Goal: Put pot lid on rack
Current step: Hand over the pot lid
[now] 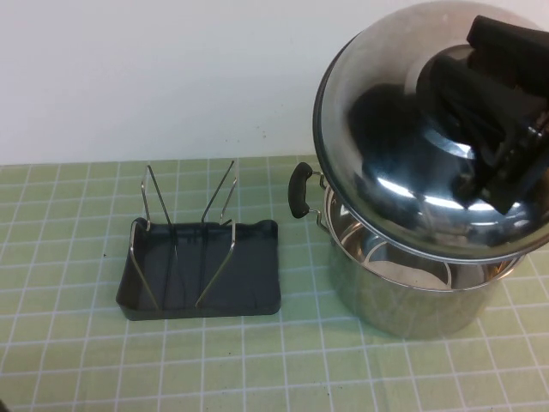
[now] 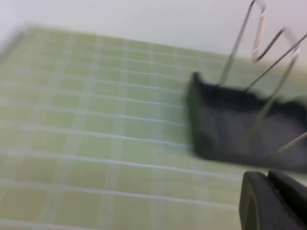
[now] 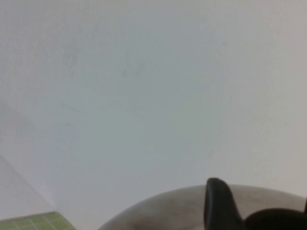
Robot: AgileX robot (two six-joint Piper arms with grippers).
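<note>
The pot lid (image 1: 386, 129), domed shiny steel, hangs tilted just above the open steel pot (image 1: 412, 296) at the right of the high view. My right gripper (image 1: 496, 172) is shut on the lid's black knob at its centre; the knob is mostly hidden under the fingers. In the right wrist view one finger (image 3: 218, 206) stands beside the knob (image 3: 278, 221), with the lid's dome (image 3: 163, 213) behind. The rack (image 1: 206, 270), a dark grey tray with wire prongs, sits left of the pot and shows in the left wrist view (image 2: 240, 129). My left gripper (image 2: 271, 191) is shut and empty, short of the rack.
The pot's black side handle (image 1: 300, 190) points toward the rack. A green checked cloth (image 1: 86, 343) covers the table, with a white wall (image 1: 129, 69) behind it.
</note>
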